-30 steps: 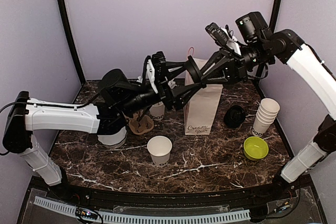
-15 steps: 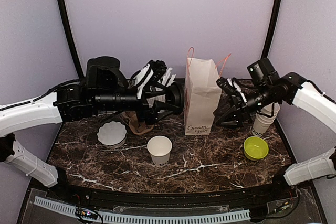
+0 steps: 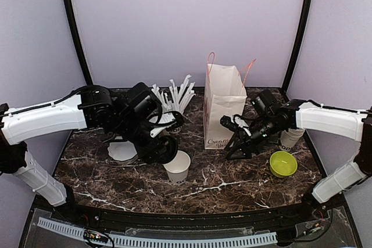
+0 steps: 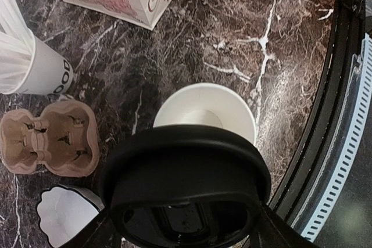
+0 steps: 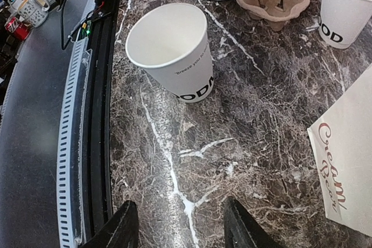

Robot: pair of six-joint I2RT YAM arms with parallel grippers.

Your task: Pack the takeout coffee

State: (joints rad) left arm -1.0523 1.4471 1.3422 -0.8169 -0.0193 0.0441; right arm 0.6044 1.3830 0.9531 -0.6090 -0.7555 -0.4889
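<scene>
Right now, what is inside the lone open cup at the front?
Nothing visible: the cup shows a bare white wall and floor. The black lid hides its near rim in the left wrist view.

The left arm [image 3: 58, 117] has come down from its raised reach beside the paper bag [image 3: 224, 105] and drawn back toward the near edge. The left jaws, gripping the black lid [image 4: 183, 184], were level with the bag's top a second ago and now hang just over the open white cup [image 3: 176, 165]. The right arm [image 3: 325, 117] has dropped too, from high above the bag to low over the worktop [image 3: 232, 181], with the right jaws spread and empty beside the bag's base. The straws [image 3: 174, 94], hidden behind the arms before, now show. The cup stack [image 3: 289, 139] is now mostly covered by the right arm.
</scene>
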